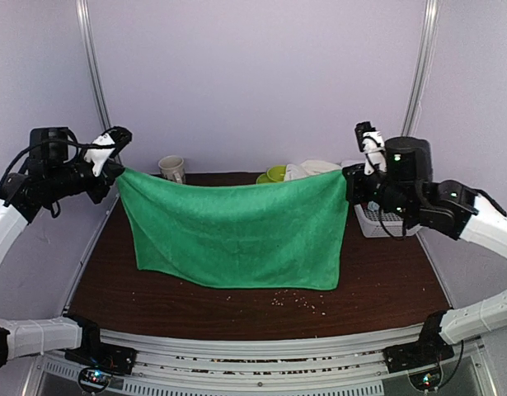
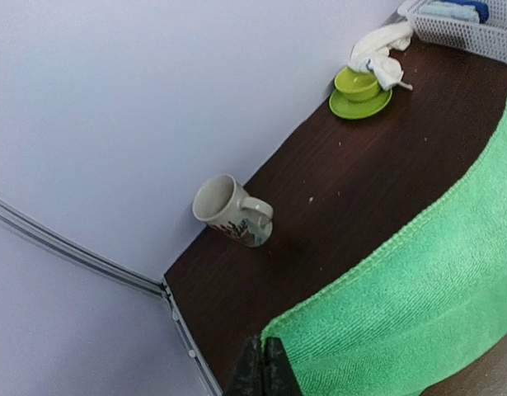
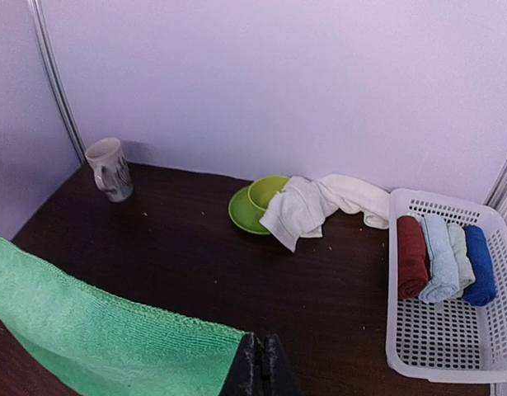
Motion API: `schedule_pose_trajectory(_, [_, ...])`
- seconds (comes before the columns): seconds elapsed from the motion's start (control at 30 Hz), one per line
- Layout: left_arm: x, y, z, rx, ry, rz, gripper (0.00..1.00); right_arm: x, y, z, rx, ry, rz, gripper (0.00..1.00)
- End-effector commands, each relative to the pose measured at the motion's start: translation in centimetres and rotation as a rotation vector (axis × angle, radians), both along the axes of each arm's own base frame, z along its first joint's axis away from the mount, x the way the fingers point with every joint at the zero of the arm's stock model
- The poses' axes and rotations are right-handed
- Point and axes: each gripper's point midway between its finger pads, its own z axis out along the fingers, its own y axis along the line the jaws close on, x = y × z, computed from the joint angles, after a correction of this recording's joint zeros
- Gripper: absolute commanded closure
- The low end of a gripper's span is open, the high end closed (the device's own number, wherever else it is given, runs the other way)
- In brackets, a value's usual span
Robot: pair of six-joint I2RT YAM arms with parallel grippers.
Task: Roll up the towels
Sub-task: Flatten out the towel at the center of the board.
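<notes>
The bright green towel (image 1: 237, 231) hangs spread out above the table, held by its two top corners. My left gripper (image 1: 115, 171) is shut on its top left corner; in the left wrist view the gripper (image 2: 265, 363) pinches the towel (image 2: 418, 289) at that corner. My right gripper (image 1: 349, 175) is shut on the top right corner; in the right wrist view the gripper (image 3: 261, 363) pinches the towel (image 3: 96, 330) there. The cream-white towel (image 3: 319, 206) lies crumpled at the back of the table, draped partly over a green bowl (image 3: 265, 191); it also shows in the top view (image 1: 312, 168).
A patterned mug (image 1: 172, 169) stands at the back left. A green bowl on a green saucer (image 3: 246, 210) sits at the back centre. A white basket (image 3: 447, 322) at the right holds red, pale blue and dark blue towel rolls. Crumbs (image 1: 298, 299) lie near the front.
</notes>
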Motion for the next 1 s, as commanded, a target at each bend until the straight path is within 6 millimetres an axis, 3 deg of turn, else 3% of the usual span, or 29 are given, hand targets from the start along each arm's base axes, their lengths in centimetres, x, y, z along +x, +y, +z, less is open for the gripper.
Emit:
schedule_pose_trajectory(0.0, [3.7, 1.7, -7.3, 0.071, 0.139, 0.119, 1.00, 4.0, 1.2, -7.0, -0.155, 0.125, -0.106, 1.00])
schedule_pose_trajectory(0.03, [4.5, 1.6, -9.0, 0.084, 0.171, 0.121, 1.00, 5.3, 1.8, -9.1, -0.191, 0.158, -0.115, 1.00])
schedule_pose_trajectory(0.07, [5.4, 1.5, -10.6, 0.097, 0.197, 0.120, 1.00, 6.2, 1.9, -9.6, -0.198, 0.163, -0.126, 1.00])
schedule_pose_trajectory(0.1, [6.3, 1.6, -11.9, 0.106, 0.212, 0.129, 1.00, 7.7, 1.9, -11.9, -0.241, 0.196, -0.155, 1.00])
schedule_pose_trajectory(0.13, [7.2, 1.6, -13.3, 0.113, 0.233, 0.134, 1.00, 8.9, 2.0, -12.9, -0.265, 0.209, -0.177, 1.00])
schedule_pose_trajectory(0.27, [11.2, 1.8, -16.9, 0.124, 0.267, 0.168, 1.00, 13.3, 2.6, -17.3, -0.387, 0.250, -0.239, 1.00])
schedule_pose_trajectory(0.37, [13.6, 2.4, -19.5, 0.148, 0.280, 0.210, 1.00, 15.8, 3.2, -19.2, -0.437, 0.258, -0.267, 1.00])
schedule_pose_trajectory(0.47, [15.2, 2.7, -21.5, 0.164, 0.277, 0.235, 1.00, 17.6, 3.6, -19.9, -0.451, 0.248, -0.277, 1.00])
schedule_pose_trajectory(0.57, [16.2, 2.7, -22.1, 0.166, 0.244, 0.238, 1.00, 18.7, 3.4, -20.3, -0.463, 0.239, -0.290, 1.00])
schedule_pose_trajectory(0.8, [17.6, 2.8, -20.9, 0.139, 0.140, 0.255, 1.00, 19.9, 1.4, -20.7, -0.428, 0.236, -0.311, 1.00])
schedule_pose_trajectory(0.97, [18.1, 2.9, -21.6, 0.121, 0.140, 0.244, 1.00, 20.7, 0.6, -20.8, -0.400, 0.227, -0.286, 1.00])
